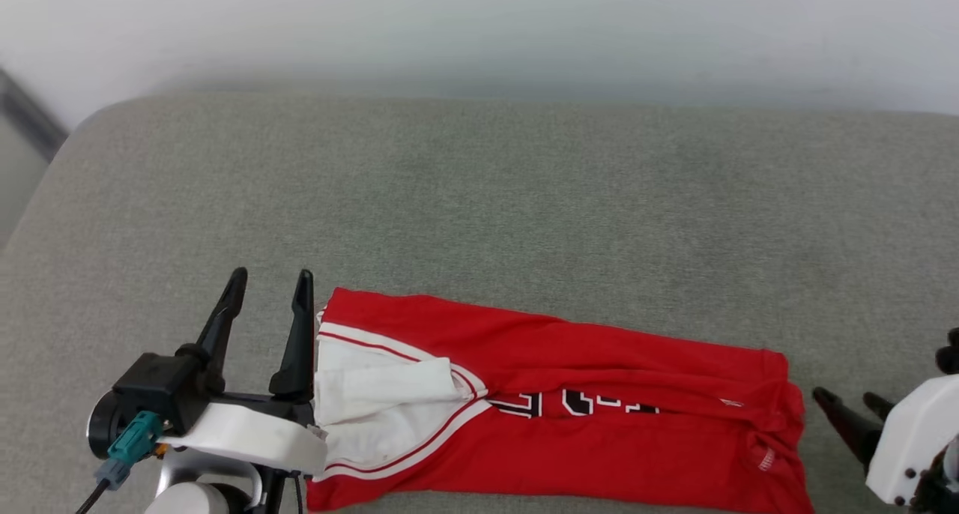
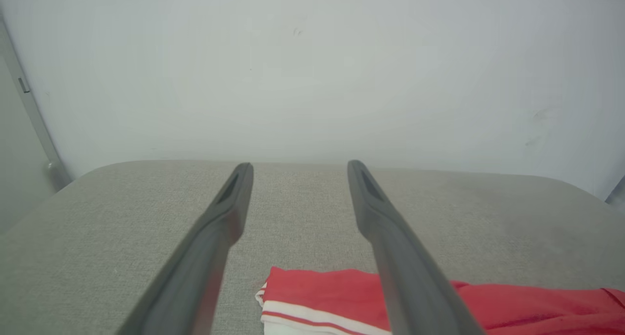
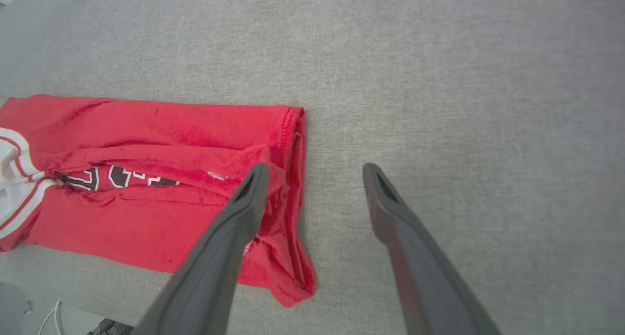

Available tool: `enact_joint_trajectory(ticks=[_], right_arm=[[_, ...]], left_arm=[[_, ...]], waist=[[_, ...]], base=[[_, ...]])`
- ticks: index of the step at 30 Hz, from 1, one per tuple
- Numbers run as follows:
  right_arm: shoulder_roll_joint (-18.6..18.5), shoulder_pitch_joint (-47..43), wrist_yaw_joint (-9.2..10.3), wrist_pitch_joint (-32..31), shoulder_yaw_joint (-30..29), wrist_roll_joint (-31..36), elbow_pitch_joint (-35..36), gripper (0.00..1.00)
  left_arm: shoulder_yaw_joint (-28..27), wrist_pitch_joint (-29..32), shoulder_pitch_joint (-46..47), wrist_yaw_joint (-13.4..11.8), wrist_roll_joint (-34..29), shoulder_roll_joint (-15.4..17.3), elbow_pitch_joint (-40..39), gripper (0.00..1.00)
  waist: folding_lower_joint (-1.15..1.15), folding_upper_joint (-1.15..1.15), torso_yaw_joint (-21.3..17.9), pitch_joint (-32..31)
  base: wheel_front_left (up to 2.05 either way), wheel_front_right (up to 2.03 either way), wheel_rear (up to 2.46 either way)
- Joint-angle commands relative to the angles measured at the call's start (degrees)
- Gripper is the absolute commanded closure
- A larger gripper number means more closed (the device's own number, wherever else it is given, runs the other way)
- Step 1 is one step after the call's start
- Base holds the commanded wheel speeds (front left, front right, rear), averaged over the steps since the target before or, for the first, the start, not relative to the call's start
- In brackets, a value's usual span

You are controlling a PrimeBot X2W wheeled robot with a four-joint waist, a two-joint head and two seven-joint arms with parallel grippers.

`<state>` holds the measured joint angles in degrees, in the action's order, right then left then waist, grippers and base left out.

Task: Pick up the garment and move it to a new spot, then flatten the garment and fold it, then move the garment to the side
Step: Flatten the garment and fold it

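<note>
On the grey cushion (image 1: 524,184), the garment (image 1: 599,439) lies lengthwise left-to-right, sleeves leftward

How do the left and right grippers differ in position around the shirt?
The left gripper sits beside the white-sleeved end of the shirt; the right gripper sits beside its red hem. The left points roughly ahead; the right slants toward the hem. Both have open, empty jaws.

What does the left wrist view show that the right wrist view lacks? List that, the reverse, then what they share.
Left wrist adds: the pale wall and the left fingers, spread apart. Right wrist adds: black lettering, the hem and the right fingers, spread apart. Both: the red shirt lying on the grey pad.
</note>
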<state>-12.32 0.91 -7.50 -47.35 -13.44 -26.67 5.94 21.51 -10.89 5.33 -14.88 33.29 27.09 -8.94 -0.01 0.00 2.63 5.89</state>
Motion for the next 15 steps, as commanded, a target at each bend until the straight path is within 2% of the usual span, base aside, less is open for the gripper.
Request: enact_joint_trajectory(ticks=[1,8,13,14,15], right_arm=[[0.77,0.75,0.02,-0.49,0.84,-0.25,-0.94,0.00],[2.33,2.05,0.02,0.63,4.45,-2.05,-9.80,0.00],[2.60,2.77,0.02,0.07,6.46,-3.26,-15.65,0.00],[2.64,2.86,0.02,-0.21,7.17,-3.50,-16.33,0.30],[2.69,2.94,0.02,-0.41,7.74,-3.91,-16.78,0.83]], left_arm=[[0.21,-0.20,1.10,-0.42,-0.44,-0.29,-0.44,0.00],[1.31,-1.09,2.40,0.00,-1.52,-1.24,-1.37,0.00],[1.41,-1.48,2.46,-0.02,-1.86,-1.09,-0.74,0.00],[1.40,-1.50,2.50,-0.05,-1.89,-1.07,-0.68,0.00],[1.44,-1.48,2.42,-0.09,-1.87,-1.04,-0.59,0.00]], waist=[[0.01,0.00,1.96,1.87],[0.01,0.00,4.99,4.40],[0.01,0.00,5.58,4.46],[0.01,0.00,5.55,4.30],[0.01,0.00,5.51,4.07]], base=[[0.00,0.00,0.00],[0.00,0.00,0.00],[0.00,0.00,0.00],[0.00,0.00,0.00],[0.00,0.00,0.00]])
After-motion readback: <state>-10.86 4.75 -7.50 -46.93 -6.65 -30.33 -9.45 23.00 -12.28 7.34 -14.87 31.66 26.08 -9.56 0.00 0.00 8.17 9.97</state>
